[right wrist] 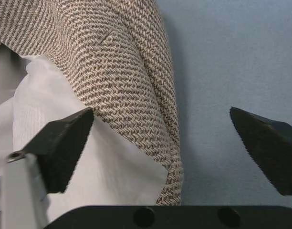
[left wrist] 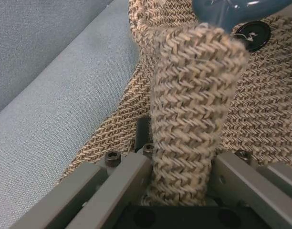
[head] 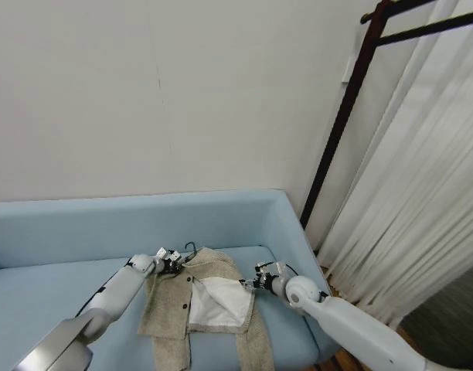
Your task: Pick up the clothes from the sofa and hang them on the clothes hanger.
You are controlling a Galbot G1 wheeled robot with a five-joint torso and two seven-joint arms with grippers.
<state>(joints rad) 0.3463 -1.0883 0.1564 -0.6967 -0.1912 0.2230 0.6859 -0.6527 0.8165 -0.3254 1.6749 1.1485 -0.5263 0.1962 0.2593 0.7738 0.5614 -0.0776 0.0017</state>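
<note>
A home: sofa [head: 82,232], curtain [head: 422,193], clothes rack [head: 341,116]

Beige-brown herringbone tweed jacket [head: 167,309], lies spread flat on light blue sofa [head: 59,232] seat, near right end. Front flap folded back, shows white lining [head: 217,303]. Black button [left wrist: 251,34] by collar. Blue hanger [left wrist: 232,8] inside collar, dark hook [head: 192,246] pointing at backrest. Dark clothes rack [head: 343,116] stands just beyond sofa's right end.
</note>
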